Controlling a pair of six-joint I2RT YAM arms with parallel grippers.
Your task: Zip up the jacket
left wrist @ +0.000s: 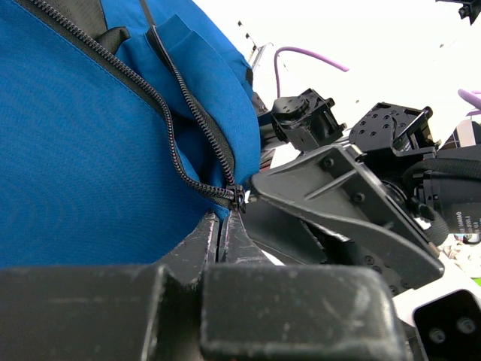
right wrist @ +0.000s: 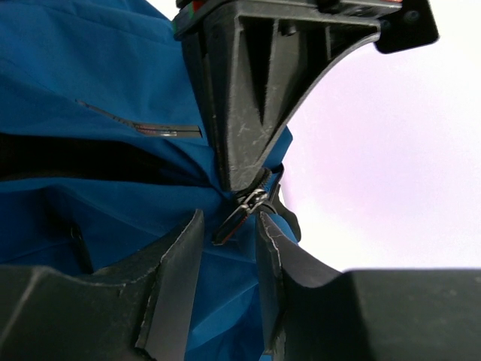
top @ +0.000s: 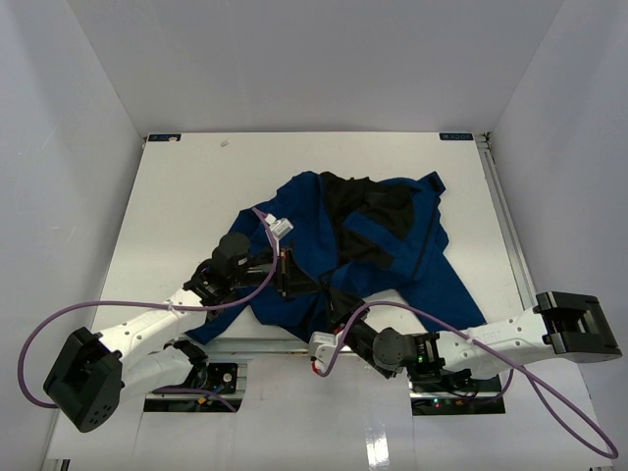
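Note:
The royal-blue jacket [top: 299, 211] lies crumpled on the white table, its black lining [top: 368, 211] showing at the open front. My left gripper [top: 292, 278] is shut on the jacket's bottom edge, right at the lower end of the black zipper teeth [left wrist: 161, 113]; its fingers are pressed together [left wrist: 223, 218]. My right gripper [top: 339, 316] is just in front of it and open. In the right wrist view [right wrist: 229, 226] the metal zipper pull [right wrist: 239, 214] hangs between its fingers, apart from both. The left gripper's finger [right wrist: 244, 98] pinches the fabric directly above the pull.
The white table [top: 177, 196] is boxed in by white walls on three sides. A metal rail [top: 500, 216] runs along its right edge. Purple cables [top: 59, 324] loop from both arms near the table's front. The two grippers are very close together.

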